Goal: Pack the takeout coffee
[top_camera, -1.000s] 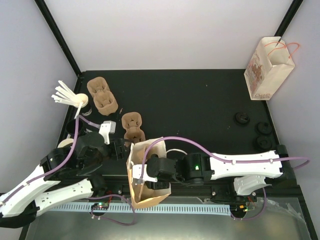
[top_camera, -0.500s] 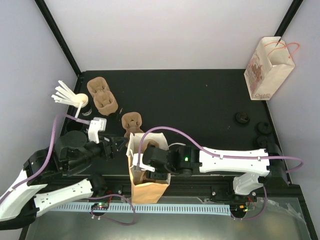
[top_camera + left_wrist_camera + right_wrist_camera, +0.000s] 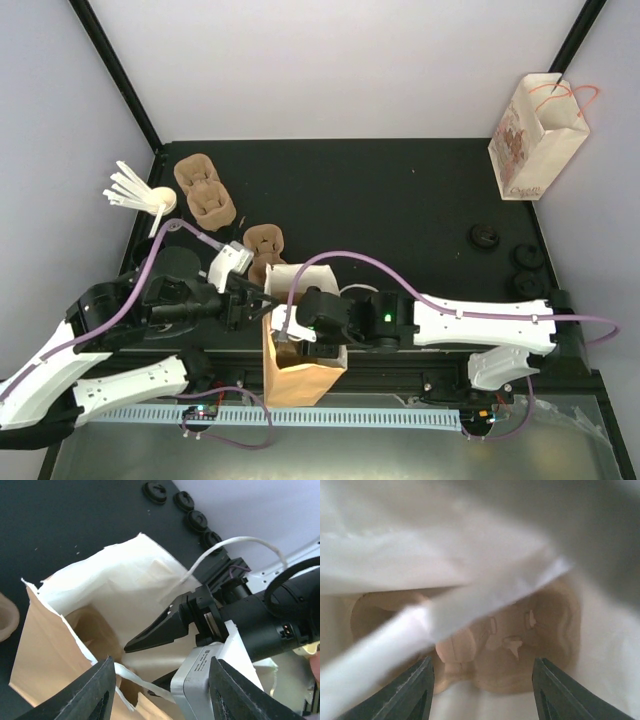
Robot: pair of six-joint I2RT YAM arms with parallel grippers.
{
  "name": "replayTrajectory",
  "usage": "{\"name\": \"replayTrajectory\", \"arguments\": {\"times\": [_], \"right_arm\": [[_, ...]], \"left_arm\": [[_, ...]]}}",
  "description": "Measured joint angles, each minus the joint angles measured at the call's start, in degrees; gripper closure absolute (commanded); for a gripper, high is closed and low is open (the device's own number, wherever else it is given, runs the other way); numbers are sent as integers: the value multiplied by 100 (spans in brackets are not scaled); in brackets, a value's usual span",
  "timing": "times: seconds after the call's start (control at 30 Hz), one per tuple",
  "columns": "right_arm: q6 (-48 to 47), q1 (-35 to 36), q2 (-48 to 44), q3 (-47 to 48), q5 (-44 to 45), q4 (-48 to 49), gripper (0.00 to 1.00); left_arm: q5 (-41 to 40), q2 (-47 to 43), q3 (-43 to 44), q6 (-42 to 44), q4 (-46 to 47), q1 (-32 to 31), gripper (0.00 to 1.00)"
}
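A brown paper bag (image 3: 300, 370) with a white lining (image 3: 100, 587) stands upright at the table's near edge. My right gripper (image 3: 287, 328) reaches into its mouth from the right and is open (image 3: 482, 662). Below it, on the bag's floor, lies a brown pulp cup carrier (image 3: 520, 645). My left gripper (image 3: 256, 300) is at the bag's left rim, open (image 3: 162, 662). The bag's white handle strip (image 3: 135, 677) and the right arm's white casing (image 3: 200, 677) lie between its fingers. The takeout coffee is out of view.
Two more pulp carriers (image 3: 205, 190) (image 3: 266, 243) lie at the left. White stirrers (image 3: 125, 185) fan out at the far left. Black lids (image 3: 485, 236) (image 3: 527, 257) sit at the right. A patterned white gift bag (image 3: 535, 135) stands at the back right.
The brown bag leaned over a second ago and now stands upright. My left gripper has swung right to the bag's rim and its jaws have narrowed. The right gripper has stayed inside the bag.
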Motion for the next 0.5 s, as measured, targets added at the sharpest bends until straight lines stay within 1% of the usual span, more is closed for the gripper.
{"name": "replayTrajectory", "arguments": {"times": [0.07,0.1,0.13,0.17,0.2,0.23,0.33,0.5], "right_arm": [[-46,0,-184,-103,11,140,43],[-57,0,-275,-151,20,210,41],[-66,0,-407,-219,39,313,35],[-70,0,-516,-264,57,385,27],[-83,0,-647,-319,72,487,22],[-129,0,-774,-367,92,581,21],[-131,0,-973,-417,133,723,20],[-142,0,-992,-374,149,691,20]], "left_arm": [[81,81,155,107,17,0,47],[94,107,247,162,22,0,47],[101,120,323,205,15,0,47],[107,127,398,258,11,0,47],[109,125,461,310,9,0,45],[109,118,509,350,2,0,44],[111,59,522,437,-22,0,40],[264,28,483,505,-74,0,35]]}}
